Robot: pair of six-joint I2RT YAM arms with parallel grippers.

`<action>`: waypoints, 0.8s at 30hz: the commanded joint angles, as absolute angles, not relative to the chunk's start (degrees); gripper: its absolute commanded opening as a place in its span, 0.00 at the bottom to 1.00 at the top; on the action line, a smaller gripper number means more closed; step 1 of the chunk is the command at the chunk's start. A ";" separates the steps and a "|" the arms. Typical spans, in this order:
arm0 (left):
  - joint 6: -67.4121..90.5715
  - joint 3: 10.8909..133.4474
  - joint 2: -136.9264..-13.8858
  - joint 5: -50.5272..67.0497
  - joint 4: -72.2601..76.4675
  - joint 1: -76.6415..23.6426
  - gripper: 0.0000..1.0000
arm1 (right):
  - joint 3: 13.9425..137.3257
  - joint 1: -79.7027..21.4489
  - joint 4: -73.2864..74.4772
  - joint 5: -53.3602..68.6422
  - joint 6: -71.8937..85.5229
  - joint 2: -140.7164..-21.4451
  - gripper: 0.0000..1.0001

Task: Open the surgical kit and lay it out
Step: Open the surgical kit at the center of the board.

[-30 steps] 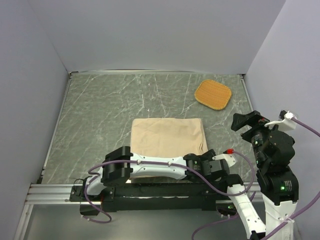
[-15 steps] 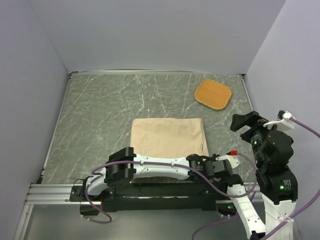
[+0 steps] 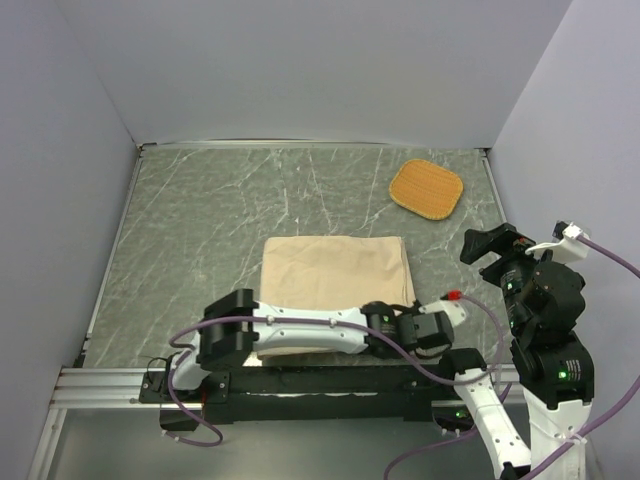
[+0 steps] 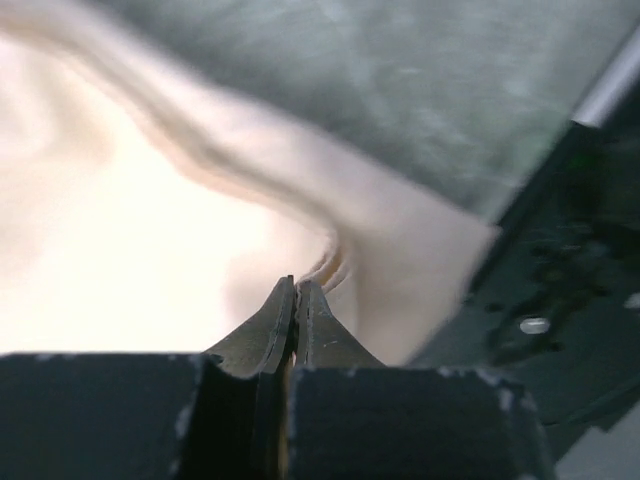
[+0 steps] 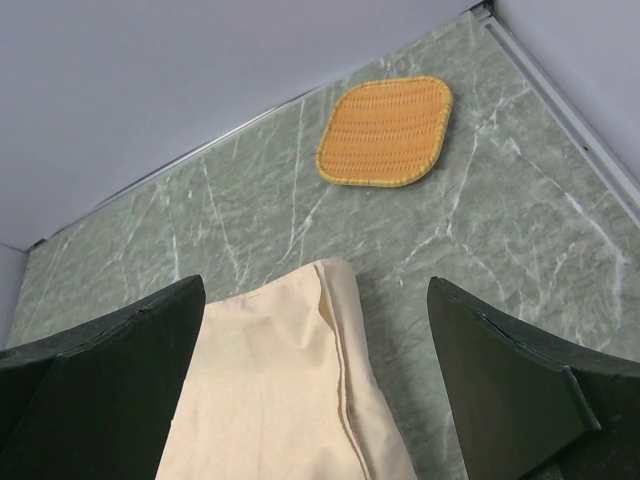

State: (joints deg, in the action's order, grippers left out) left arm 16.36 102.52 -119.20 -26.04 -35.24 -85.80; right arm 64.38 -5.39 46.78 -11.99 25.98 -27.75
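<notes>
The surgical kit lies as a folded beige cloth bundle point(image 3: 335, 268) in the middle of the table; whatever is inside is hidden. My left gripper point(image 3: 385, 318) reaches across the bundle's near right corner. In the left wrist view its jaws point(image 4: 297, 283) are pressed together, with a small pinched fold of the cloth point(image 4: 130, 250) rising between the tips. My right gripper point(image 3: 485, 243) hovers to the right of the bundle, open wide. In the right wrist view the right gripper point(image 5: 316, 285) holds nothing, and the bundle's seamed far right corner point(image 5: 300, 380) lies below it.
An orange woven pad point(image 3: 427, 190) point(image 5: 385, 132) lies at the far right of the table. Walls enclose the left, back and right sides. A metal rail point(image 3: 100, 385) and black frame point(image 4: 560, 260) run along the near edge, close to the left gripper.
The left gripper's jaws have shut onto a fold of the cloth at the near right corner, and its arm has shifted slightly toward the bundle. The right gripper has stayed put.
</notes>
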 commanded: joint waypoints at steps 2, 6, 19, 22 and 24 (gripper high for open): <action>19.95 94.76 -106.62 -31.37 -34.63 -77.89 0.01 | 64.60 -5.89 45.62 -12.48 25.31 -27.07 1.00; 20.83 85.90 -98.29 -35.14 -35.59 -70.86 0.01 | 65.12 -6.33 45.61 -12.39 25.14 -27.33 1.00; 34.08 66.45 -73.75 -59.92 -52.81 -19.64 0.01 | 63.11 -13.43 45.00 -11.34 24.96 -28.83 1.00; 35.16 62.15 -69.71 -64.94 -49.85 -4.10 0.03 | 62.58 -17.03 44.47 -10.90 24.79 -30.32 1.00; 32.79 58.99 -67.69 -64.95 -46.16 2.25 0.07 | 62.14 -18.80 43.77 -10.55 24.70 -31.37 1.00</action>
State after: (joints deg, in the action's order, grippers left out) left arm 30.94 62.78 -72.86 -57.21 -45.98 -7.40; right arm 63.05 -15.55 46.57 -11.29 25.61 -28.84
